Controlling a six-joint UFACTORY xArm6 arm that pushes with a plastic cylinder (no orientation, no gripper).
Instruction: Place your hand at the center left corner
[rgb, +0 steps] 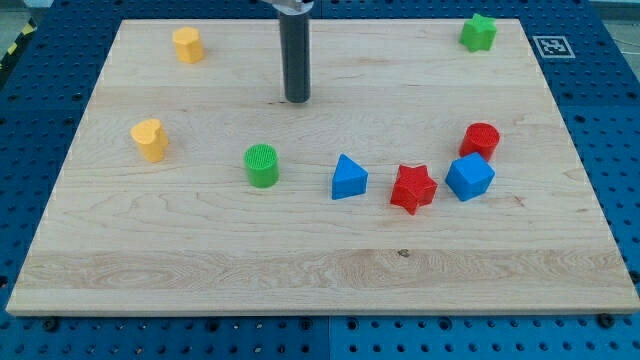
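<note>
My dark rod comes down from the view's top; my tip (297, 99) rests on the wooden board (130, 260) in its upper middle. A green cylinder (262, 165) lies below and slightly left of the tip. A yellow heart-shaped block (150, 139) sits at the view's left, well left of the tip. A yellow block (187, 45) sits at the upper left.
A blue triangle (348, 178), a red star (413, 188), a blue cube (469, 177) and a red cylinder (481, 139) form a row at the middle right. A green star (478, 33) sits at the upper right corner. Blue pegboard surrounds the board.
</note>
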